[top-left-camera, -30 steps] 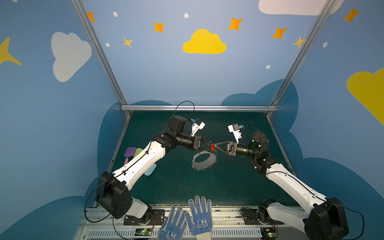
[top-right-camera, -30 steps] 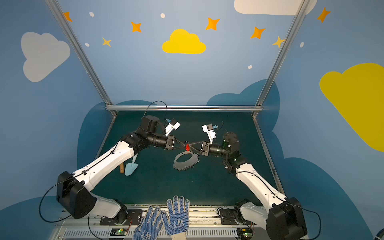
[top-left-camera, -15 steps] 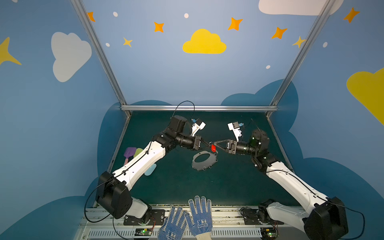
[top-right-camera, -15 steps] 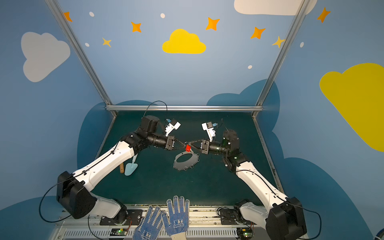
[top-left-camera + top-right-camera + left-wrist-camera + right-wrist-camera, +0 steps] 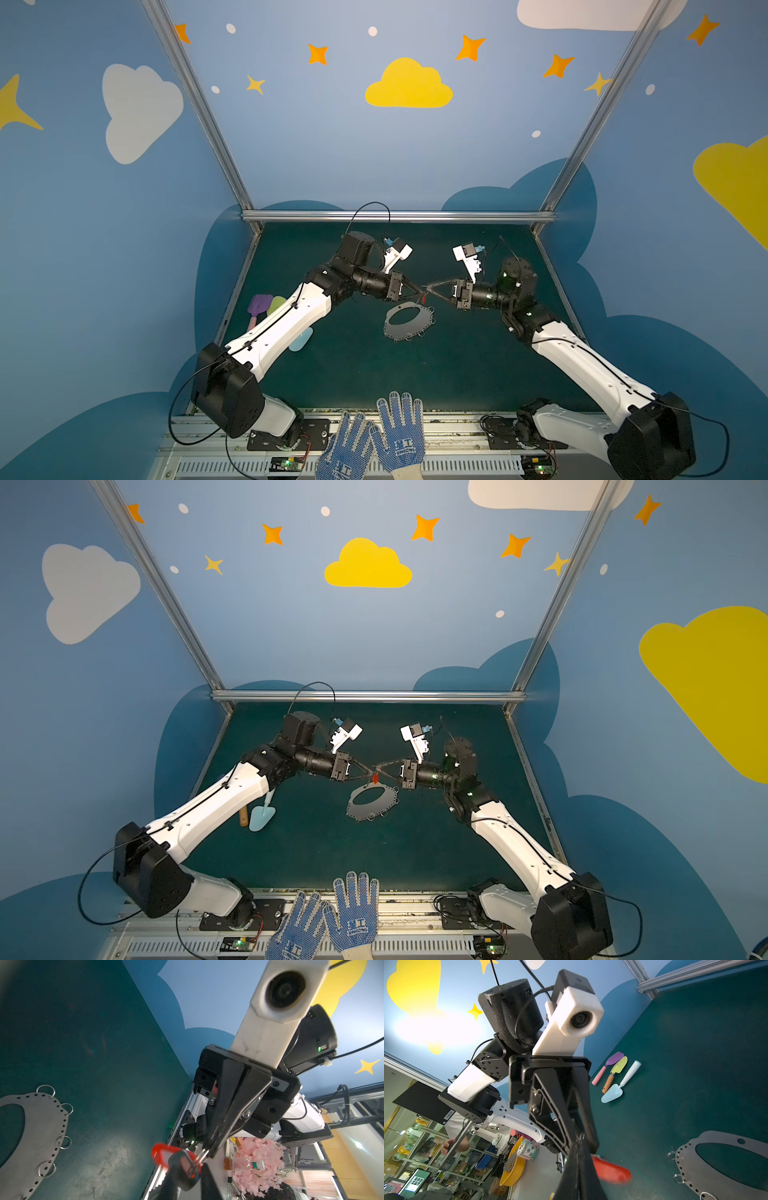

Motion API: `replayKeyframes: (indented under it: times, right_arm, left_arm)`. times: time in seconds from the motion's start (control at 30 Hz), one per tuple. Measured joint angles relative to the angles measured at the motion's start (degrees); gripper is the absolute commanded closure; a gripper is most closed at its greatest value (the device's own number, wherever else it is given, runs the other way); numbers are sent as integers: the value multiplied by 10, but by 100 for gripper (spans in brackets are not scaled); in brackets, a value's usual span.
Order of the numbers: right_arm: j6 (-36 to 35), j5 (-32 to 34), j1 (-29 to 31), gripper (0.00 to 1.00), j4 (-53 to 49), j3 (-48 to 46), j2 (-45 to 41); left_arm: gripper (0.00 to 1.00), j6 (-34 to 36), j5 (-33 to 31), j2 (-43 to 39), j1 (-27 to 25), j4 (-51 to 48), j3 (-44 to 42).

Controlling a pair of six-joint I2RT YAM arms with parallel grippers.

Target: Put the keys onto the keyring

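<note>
The keys [image 5: 423, 296] [image 5: 375, 777], a red tag on a small wire ring, hang in the air just above the far edge of the keyring [image 5: 409, 333] [image 5: 372, 813]. The keyring, a flat grey plate with an oval hole, lies on the green mat. Both grippers meet tip to tip at the keys. My right gripper [image 5: 426, 287] [image 5: 579, 1151] is shut on the wire ring of the keys. The red tag [image 5: 610, 1169] [image 5: 161, 1152] is blurred. My left gripper [image 5: 419, 290] [image 5: 192, 1164] has its fingers apart on either side of that ring. The plate [image 5: 41, 1126] [image 5: 716, 1172] carries several split rings.
Pastel toy shovels [image 5: 262, 305] [image 5: 262, 816] [image 5: 612, 1093] lie on the mat at the left, partly under the left arm. Two blue-dotted gloves [image 5: 399, 432] rest on the front rail. Aluminium rails border the mat at the back and sides.
My right gripper has moved in towards the left gripper and shut on the keys. The left gripper's jaws have parted. The keyring has stayed still.
</note>
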Motion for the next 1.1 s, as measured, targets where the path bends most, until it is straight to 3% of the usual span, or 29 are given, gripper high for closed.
replayKeyframes:
  times: [0.13,0.33,0.63,1.1]
  right_arm:
    - [-3,0,-7,100,-1,3,0]
    - [9,-12,-16,100,18,3,4]
    - [49,-38,-20,100,80,3,25]
    - [81,-46,-21,100,121,3,31]
  left_arm:
    - [61,-17,-4,-3,20,17,-7]
    - [61,-89,11,-20,68,112,-60]
    - [69,-141,65,-23,51,203,-69]
    - [78,-142,91,-23,31,211,-63]
